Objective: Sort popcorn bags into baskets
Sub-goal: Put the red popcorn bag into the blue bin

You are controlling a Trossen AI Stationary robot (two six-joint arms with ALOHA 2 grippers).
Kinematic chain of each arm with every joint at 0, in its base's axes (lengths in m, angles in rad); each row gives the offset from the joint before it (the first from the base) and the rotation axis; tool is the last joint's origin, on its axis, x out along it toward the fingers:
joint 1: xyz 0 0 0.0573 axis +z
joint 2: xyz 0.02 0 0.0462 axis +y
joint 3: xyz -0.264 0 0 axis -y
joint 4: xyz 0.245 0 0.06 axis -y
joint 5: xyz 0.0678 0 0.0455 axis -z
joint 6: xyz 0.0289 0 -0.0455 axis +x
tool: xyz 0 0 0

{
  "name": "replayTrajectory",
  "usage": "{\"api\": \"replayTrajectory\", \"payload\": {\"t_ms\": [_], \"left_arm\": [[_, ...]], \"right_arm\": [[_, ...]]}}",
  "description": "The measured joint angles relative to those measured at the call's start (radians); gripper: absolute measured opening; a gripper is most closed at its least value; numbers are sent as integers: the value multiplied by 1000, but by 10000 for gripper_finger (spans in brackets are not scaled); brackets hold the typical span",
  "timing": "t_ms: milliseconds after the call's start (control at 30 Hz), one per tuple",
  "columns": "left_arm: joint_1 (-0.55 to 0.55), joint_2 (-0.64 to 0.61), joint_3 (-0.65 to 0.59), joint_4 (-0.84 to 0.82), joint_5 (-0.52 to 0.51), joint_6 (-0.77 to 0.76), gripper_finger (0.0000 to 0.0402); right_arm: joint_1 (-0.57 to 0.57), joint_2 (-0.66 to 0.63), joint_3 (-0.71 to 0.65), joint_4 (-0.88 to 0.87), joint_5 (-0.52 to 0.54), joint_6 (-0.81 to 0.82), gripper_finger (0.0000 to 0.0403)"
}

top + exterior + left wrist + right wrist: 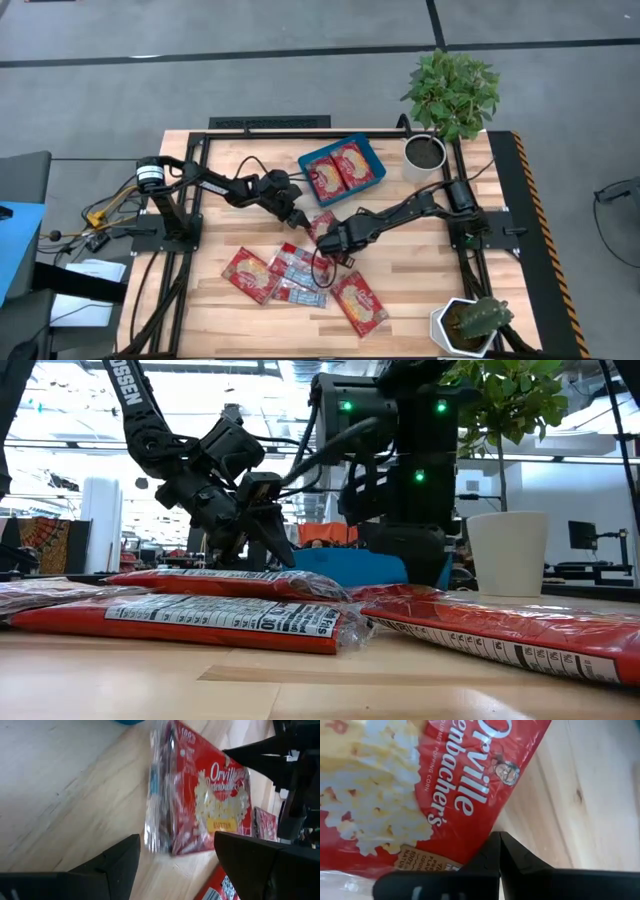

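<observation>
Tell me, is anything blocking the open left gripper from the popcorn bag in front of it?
Nothing lies between the left gripper and the popcorn bag. But the right gripper, shut, sits at the same bag, crowding the spot.

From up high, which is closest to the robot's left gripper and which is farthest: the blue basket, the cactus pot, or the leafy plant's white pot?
From the left gripper:
1. Blue basket, just behind it.
2. Leafy plant's white pot, far right corner.
3. Cactus pot, near right corner.
</observation>
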Motion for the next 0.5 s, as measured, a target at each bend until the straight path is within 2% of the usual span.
{"api": "replayTrajectory", "payload": {"t_ms": [333,500], "left_arm": [[-33,0,-2,-4,-25,8,246],[-31,1,-2,-4,-9,8,246]], "right_arm": [[-14,3,1,202,23,-135,18],[-28,-19,38,159,36,-122,13]]}}
